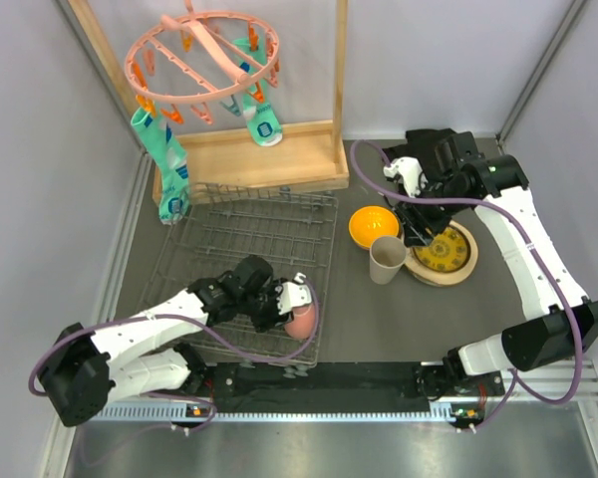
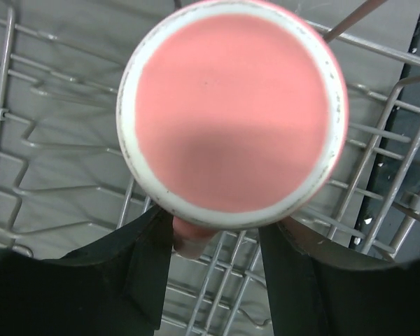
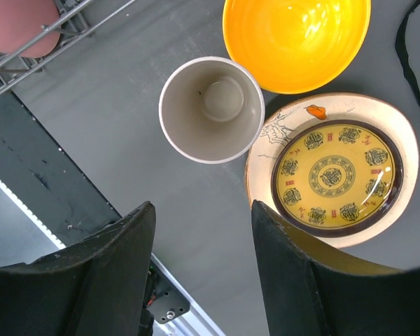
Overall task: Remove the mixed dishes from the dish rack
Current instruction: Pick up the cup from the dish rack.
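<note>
While I watched, the left gripper (image 2: 215,245) had its fingers parted, loose around the pink mug (image 2: 231,112) at the rack's (image 1: 249,234) near right corner. The right gripper (image 3: 203,210) hung wide and empty right of the rack, over cup (image 3: 211,108) and yellow plate (image 3: 334,176).

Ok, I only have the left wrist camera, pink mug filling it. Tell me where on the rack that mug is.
Observer: The mug is at the rack's near right corner, at the left hand.
Operator: List what's already off the rack.
Observer: An orange bowl, a beige cup and a yellow plate stacked on a cream plate, all right of the rack.
Operator: Report the other arm.
Observer: The right hand is open and empty, above the plates.
</note>
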{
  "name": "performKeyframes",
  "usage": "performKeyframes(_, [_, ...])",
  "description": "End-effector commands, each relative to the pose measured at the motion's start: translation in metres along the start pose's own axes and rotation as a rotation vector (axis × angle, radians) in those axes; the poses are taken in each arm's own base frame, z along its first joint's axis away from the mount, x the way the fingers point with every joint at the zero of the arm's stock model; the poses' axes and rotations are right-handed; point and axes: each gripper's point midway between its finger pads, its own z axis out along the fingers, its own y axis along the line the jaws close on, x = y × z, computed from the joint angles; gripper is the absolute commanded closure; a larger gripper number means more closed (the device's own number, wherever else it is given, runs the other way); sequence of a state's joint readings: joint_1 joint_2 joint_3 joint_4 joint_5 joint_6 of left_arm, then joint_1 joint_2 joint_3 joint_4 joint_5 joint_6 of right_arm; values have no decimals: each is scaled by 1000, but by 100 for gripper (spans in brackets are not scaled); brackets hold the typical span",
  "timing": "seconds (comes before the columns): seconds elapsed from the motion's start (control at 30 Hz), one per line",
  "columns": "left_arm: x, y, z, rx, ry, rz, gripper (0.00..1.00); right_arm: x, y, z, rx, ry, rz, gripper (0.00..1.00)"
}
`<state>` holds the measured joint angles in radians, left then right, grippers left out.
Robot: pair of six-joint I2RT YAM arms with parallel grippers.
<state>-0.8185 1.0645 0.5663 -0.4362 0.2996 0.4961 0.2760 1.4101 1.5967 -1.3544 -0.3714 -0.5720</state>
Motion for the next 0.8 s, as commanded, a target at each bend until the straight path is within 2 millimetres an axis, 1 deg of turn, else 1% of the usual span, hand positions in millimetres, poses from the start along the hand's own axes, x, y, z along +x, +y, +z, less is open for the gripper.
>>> performKeyframes(0.0, [-21, 0, 4, 18, -88, 19, 45, 11, 11, -6, -34, 27, 27, 43])
performKeyframes(0.2, [-15, -1, 11, 34, -61, 20, 60, 16, 12, -1, -37, 33, 33, 43])
performKeyframes(0.33, [-17, 1, 12, 26, -69, 19, 69, 18, 12, 3, -44, 37, 34, 43])
performKeyframes(0.37, [-16, 1, 12, 27, -70, 19, 74, 18, 12, 3, -44, 39, 33, 43])
performKeyframes(0.43, [-17, 2, 11, 19, -73, 18, 80, 18, 12, 4, -46, 38, 35, 43])
performKeyframes(0.47, [-18, 3, 11, 13, -74, 21, 87, 19, 12, 5, -46, 40, 34, 43])
performKeyframes(0.57, [-20, 4, 7, 4, -79, 21, 97, 20, 12, 6, -51, 43, 39, 43])
performKeyframes(0.6, [-21, 4, 6, -1, -84, 23, 100, 20, 13, 7, -51, 43, 38, 43])
performKeyframes(0.77, [-26, 8, -1, -28, -102, 30, 100, 21, 13, 10, -61, 48, 46, 43])
